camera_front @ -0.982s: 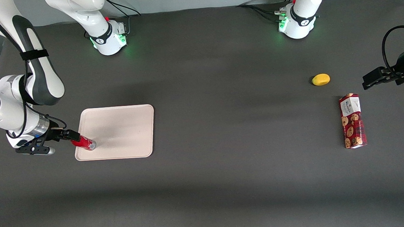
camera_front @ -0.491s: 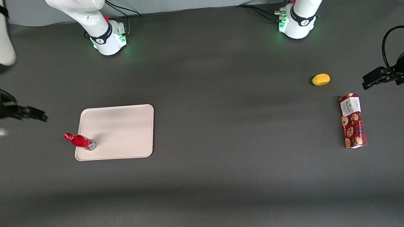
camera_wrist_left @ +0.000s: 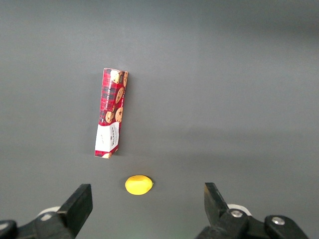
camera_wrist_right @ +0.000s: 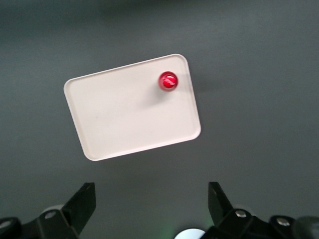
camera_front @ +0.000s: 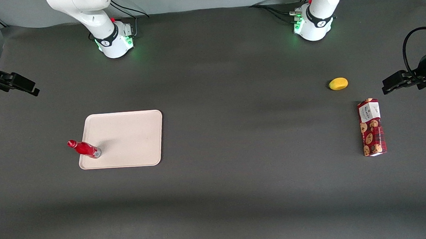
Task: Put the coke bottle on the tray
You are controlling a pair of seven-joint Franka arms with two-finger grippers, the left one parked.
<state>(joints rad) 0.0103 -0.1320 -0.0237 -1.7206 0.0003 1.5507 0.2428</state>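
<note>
Your gripper (camera_front: 24, 86) hangs high over the desk (camera_front: 239, 188), fingers (camera_wrist_right: 84, 201) spread apart and empty. At its five o'clock, the coke bottle (camera_front: 84, 148) stands upright inside a corner of the tray (camera_front: 132, 135).

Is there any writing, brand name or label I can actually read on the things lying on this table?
Cookie box: white label panel with dark lettering, too small to read.
Coke bottle, standing on the tray: no lettering can be made out.
Tray and lemon: no text.
Pincer, open, high above the table at the working arm's end: no markings.
</note>
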